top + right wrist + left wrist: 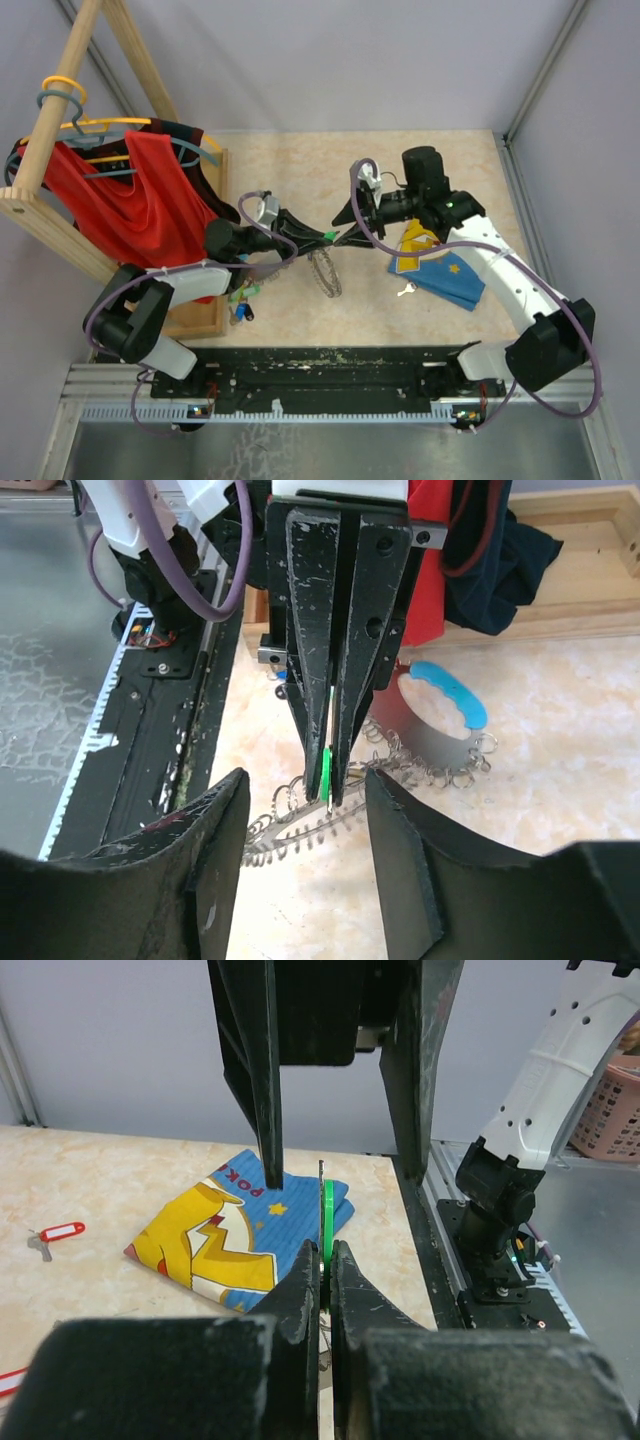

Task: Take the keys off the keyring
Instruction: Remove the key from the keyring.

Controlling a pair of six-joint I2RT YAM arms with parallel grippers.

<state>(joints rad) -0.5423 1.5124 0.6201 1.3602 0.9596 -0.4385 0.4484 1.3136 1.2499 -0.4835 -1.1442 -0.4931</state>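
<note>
My left gripper is shut on a key with a green tag, held edge-on between its fingertips over the table. It also shows in the right wrist view. The keyring, a grey ring fringed with silver loops, sits just below those fingertips. I cannot tell whether the key is still hooked to it. My right gripper is open, its two fingers standing either side of the left fingertips and touching nothing. Loose tagged keys lie by the left arm, and a red-tagged key lies on the table.
A folded blue and yellow cartoon cloth lies under the right arm, with a small silver key beside it. A wooden rack with hangers and red clothing stands at the left. A blue plastic piece lies beyond the keyring.
</note>
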